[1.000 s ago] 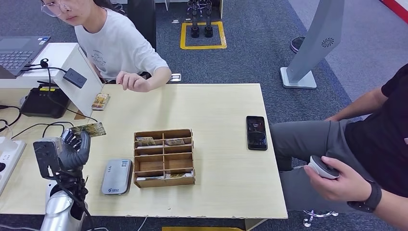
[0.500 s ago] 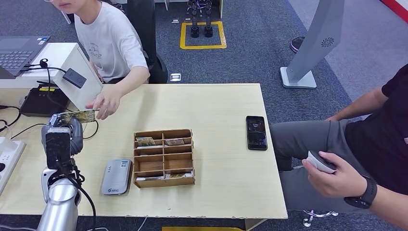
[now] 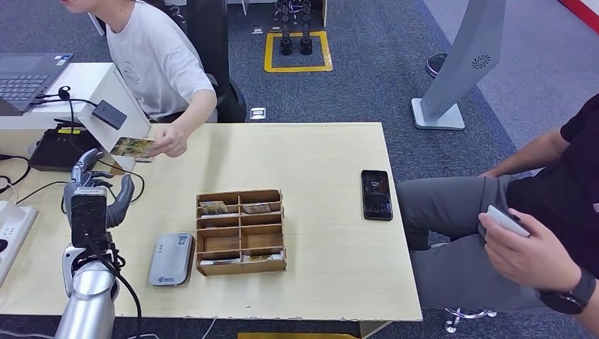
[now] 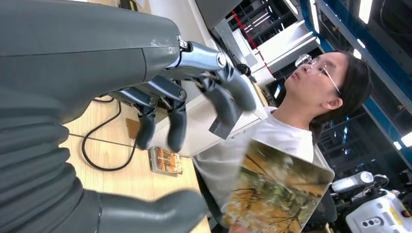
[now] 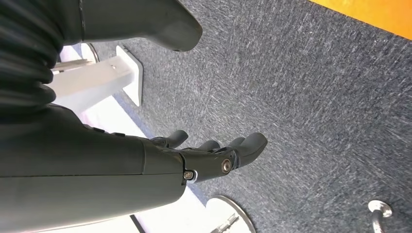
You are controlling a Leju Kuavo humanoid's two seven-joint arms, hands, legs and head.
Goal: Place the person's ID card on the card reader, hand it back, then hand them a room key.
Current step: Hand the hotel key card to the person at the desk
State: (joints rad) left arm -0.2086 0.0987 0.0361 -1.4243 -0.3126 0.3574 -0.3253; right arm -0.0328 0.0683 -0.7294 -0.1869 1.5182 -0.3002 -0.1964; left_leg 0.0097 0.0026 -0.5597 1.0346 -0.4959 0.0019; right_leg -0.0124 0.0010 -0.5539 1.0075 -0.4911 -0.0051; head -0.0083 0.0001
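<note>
Now that the person's hand (image 3: 169, 141) has taken the ID card (image 3: 132, 147) from me, my left hand (image 3: 95, 191) hangs released, fingers (image 4: 228, 94) spread, just short of the card. Hand-back looks done; room key from the wooden tray (image 3: 240, 232) next. Right hand (image 5: 214, 155) empty, loosely spread.

A light wooden table (image 3: 311, 148) carries a divided wooden box (image 3: 241, 231) near its middle, small cards in its compartments. Just beside the box lies a flat grey card reader (image 3: 171, 259); a black phone (image 3: 376, 194) rests well apart, toward the right edge. Cables (image 3: 42, 187) trail across one end — near a black device (image 3: 60, 150) and a white stand (image 3: 106, 106).
</note>
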